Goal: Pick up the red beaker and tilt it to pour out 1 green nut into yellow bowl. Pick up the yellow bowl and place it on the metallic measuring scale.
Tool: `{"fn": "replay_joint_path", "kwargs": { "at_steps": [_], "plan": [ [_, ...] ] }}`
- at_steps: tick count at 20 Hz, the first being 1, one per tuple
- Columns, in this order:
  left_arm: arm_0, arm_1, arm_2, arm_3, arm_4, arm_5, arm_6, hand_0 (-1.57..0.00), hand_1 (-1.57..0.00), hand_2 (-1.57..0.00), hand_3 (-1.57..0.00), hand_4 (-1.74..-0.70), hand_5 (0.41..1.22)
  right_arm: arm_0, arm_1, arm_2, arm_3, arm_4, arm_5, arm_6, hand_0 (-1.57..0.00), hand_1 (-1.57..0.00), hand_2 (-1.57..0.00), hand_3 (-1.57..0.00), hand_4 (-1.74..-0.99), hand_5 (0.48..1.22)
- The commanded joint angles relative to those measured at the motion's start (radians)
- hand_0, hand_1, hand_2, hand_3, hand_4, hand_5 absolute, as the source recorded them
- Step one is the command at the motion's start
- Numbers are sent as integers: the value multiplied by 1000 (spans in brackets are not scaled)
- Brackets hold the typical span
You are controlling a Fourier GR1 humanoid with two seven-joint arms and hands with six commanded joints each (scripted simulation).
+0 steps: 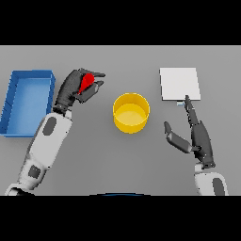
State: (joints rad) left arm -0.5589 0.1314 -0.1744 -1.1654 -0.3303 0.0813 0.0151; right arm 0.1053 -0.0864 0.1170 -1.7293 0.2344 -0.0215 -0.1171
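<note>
red beaker (85,83) seemingly clasped in curled left hand (75,88).

The red beaker (86,83) is small and sits inside curled dark fingers, left of the yellow bowl (131,112). The bowl is round, upright and open in the middle. The flat square scale (179,84) lies to its right.

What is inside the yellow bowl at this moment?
The yellow bowl shows only its bare yellow floor; no green nut is visible. The red beaker sits in the left hand, its contents hidden.
</note>
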Motion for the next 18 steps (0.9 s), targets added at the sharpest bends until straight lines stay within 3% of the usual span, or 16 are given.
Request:
{"fn": "replay_joint_path", "kwargs": {
  "at_steps": [1,5,8,12,16,18],
  "plan": [
    [-3,11,-23,-7,-18,-11,17,-1563,-1563,-1563,-1563,-1733,1119,-6,8,1,3,-2,-3,9,1,1,1,1,-1243,694],
    [-18,34,-68,-4,-40,-26,41,-1563,-1563,-1563,-1563,-1733,1113,19,3,3,-17,-2,1,17,1,1,1,1,-1243,710],
    [-74,73,-173,11,-158,-37,84,-1567,-1567,-1567,-1567,-1737,1112,25,0,2,-16,4,-1,22,1,1,1,1,-1254,717],
    [-193,133,-322,82,-329,-81,89,-1569,-1569,-1569,-1569,-1739,1152,2,-2,-7,-1,-13,8,25,1,1,1,1,-1267,721],
    [-306,159,-436,163,-441,-141,66,-1570,-1570,-1570,-1570,-1740,1193,22,3,-8,-9,-25,14,6,1,1,1,1,-1264,717],
    [-359,157,-499,212,-490,-173,36,-1571,-1571,-1571,-1571,-1647,1203,22,0,-12,-8,-27,13,-3,1,1,1,1,-1262,705]
  ]
}}
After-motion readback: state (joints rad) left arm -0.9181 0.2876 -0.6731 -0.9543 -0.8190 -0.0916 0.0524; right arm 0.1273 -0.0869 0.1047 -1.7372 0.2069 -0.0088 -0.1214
